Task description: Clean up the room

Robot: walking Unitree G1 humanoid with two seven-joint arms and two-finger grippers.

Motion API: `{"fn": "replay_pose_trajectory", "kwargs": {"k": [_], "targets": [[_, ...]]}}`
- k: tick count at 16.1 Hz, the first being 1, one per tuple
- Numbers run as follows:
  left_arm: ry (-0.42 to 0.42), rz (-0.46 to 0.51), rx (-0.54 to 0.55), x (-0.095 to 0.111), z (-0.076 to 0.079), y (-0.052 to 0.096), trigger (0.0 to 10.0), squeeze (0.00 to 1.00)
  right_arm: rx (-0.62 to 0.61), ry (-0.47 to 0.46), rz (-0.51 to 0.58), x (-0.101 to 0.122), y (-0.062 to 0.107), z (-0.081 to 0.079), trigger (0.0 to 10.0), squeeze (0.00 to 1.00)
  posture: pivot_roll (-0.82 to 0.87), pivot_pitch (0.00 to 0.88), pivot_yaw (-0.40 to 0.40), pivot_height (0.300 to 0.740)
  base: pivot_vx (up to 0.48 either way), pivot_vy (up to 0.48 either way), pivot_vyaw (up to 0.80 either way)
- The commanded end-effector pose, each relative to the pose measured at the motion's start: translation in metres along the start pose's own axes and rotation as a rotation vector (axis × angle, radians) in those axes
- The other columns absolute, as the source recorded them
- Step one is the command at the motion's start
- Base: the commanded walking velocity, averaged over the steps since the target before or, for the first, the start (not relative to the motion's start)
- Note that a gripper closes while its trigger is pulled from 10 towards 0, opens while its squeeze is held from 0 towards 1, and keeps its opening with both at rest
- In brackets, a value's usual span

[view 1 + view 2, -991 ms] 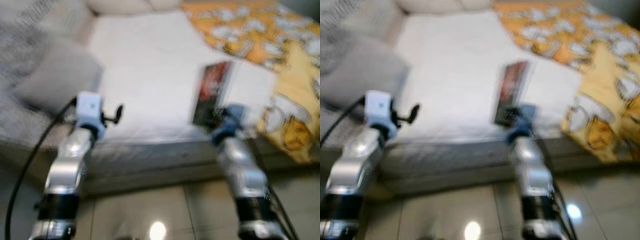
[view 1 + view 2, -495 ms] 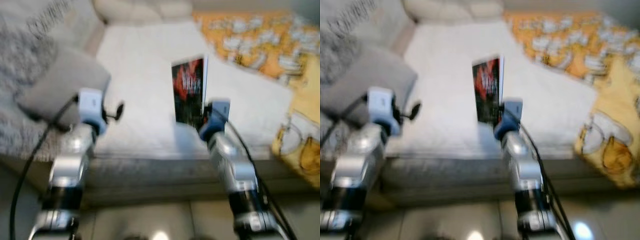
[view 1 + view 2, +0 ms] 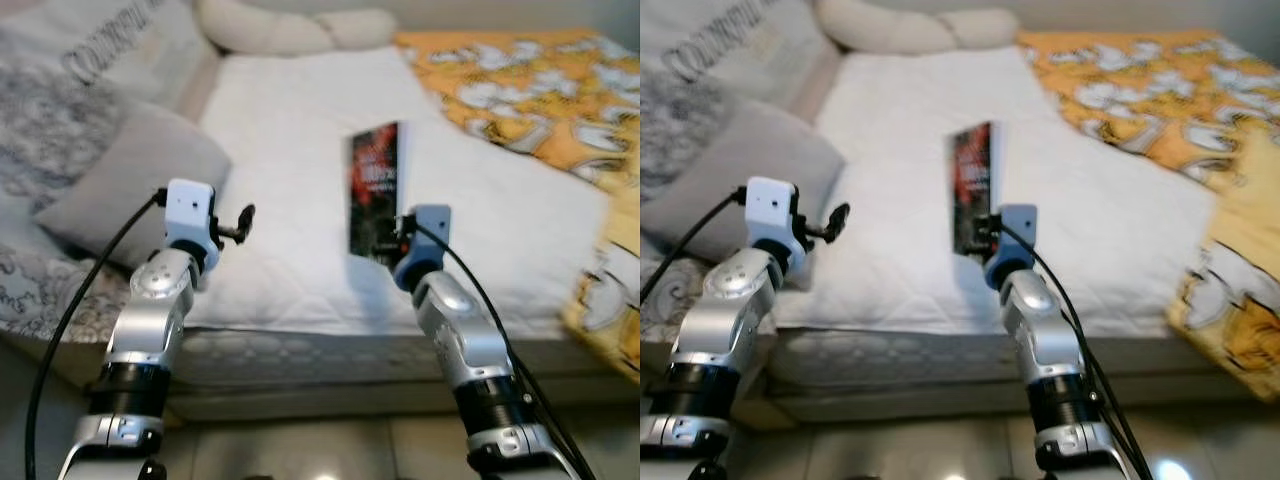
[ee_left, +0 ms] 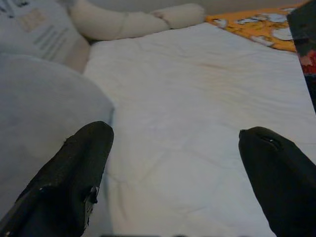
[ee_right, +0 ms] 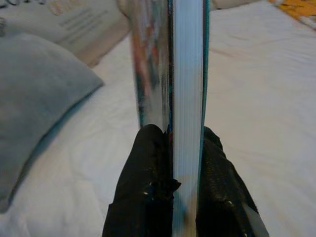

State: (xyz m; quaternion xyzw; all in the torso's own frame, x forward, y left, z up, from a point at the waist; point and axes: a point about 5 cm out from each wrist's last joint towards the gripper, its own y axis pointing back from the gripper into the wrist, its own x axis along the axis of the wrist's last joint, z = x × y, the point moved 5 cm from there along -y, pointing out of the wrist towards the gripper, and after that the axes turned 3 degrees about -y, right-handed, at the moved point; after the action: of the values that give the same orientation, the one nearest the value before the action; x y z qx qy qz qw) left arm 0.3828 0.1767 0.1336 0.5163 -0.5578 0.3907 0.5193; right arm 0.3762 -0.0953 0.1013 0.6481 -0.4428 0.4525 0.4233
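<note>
**Operator:** Report the end effectors and the object.

**Technician:** Your right gripper [image 5: 172,195] is pinched on the lower edge of the thin dark-covered book with red cover art [image 3: 376,190]. In the right wrist view a black finger [image 5: 143,187] presses each cover, with the pale page block between them. The book stands upright above the white quilted mattress [image 3: 300,170], toward 12 o'clock from the right wrist. Your left gripper [image 4: 173,163] is spread wide and carries nothing; it hangs over the mattress near the grey square cushion [image 3: 135,175], at 9 o'clock from the book.

**Operator:** What can go wrong from here?

**Technician:** In my judgement, three faults. First, the grip covers only a short strip of the lower edge, so a fast wrist turn could let the book pivot or slide out. Second, the covers may fan open, since nothing clamps the upper edge. Third, the black cable [image 3: 470,290] along your right arm could snag during a wide swing.

**Operator:** Describe the surface and the room.

**Technician:** The mattress is soft and will not hold the book on edge. An orange patterned blanket [image 3: 520,80] lies at 2 o'clock, a cream bolster pillow [image 3: 290,30] at 12 o'clock, and a grey printed throw [image 3: 60,110] at 10 o'clock. Glossy floor tiles [image 3: 940,450] lie below the bed edge.
</note>
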Motion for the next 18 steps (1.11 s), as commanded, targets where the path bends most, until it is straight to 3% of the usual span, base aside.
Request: {"fn": "replay_pose_trajectory", "kwargs": {"k": [1, 18], "targets": [[-0.003, 0.011, -0.01, 0.0023, 0.0008, -0.0005, 10.0, 0.0, -0.007, 0.024, 0.068, 0.02, -0.0017, 0.0051, 10.0, 0.0, -0.03, 0.0, 0.039, 0.74, 0.36, 0.0, 0.8], [0.006, 0.028, -0.012, -0.0021, -0.0014, 0.0031, 10.0, 0.0, 0.071, 0.03, 0.05, 0.0137, 0.0032, -0.003, 10.0, 0.0, -0.03, 0.0, 0.032, 0.74, 0.381, 0.0, 0.0]]}}
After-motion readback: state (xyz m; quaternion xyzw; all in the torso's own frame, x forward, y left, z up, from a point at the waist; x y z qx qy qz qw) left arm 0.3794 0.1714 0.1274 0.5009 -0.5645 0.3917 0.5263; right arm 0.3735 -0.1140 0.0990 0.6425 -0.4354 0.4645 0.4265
